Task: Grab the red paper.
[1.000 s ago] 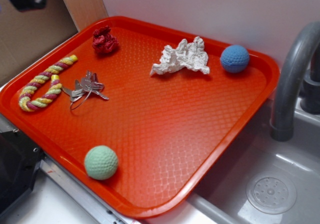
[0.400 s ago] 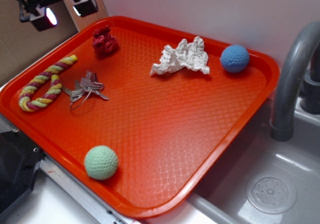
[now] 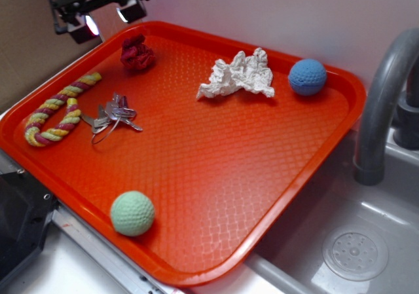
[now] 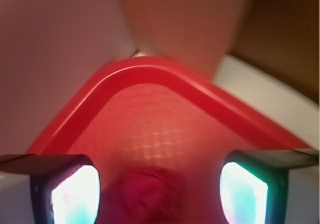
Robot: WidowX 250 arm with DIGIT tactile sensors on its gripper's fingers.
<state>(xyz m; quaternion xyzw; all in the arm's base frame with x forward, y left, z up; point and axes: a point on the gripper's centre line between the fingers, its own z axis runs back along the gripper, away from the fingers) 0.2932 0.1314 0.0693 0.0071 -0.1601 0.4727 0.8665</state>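
Showing the red paper [image 3: 137, 52], a lumpy crimson wad, at the upper left of the textured orange-red tray [image 3: 216, 196], beside a crumpled white paper wad [image 3: 237, 75]; the gripper [image 3: 98, 9] hangs above the tray's upper-left corner, fingers [image 4: 65, 189] spread apart, empty; grey sink [image 3: 366, 241] at lower right

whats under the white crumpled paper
The white crumpled paper lies directly on the orange tray, whose textured surface shows all around it. The patch of tray beneath the paper is covered, so whether anything small lies hidden there cannot be seen.
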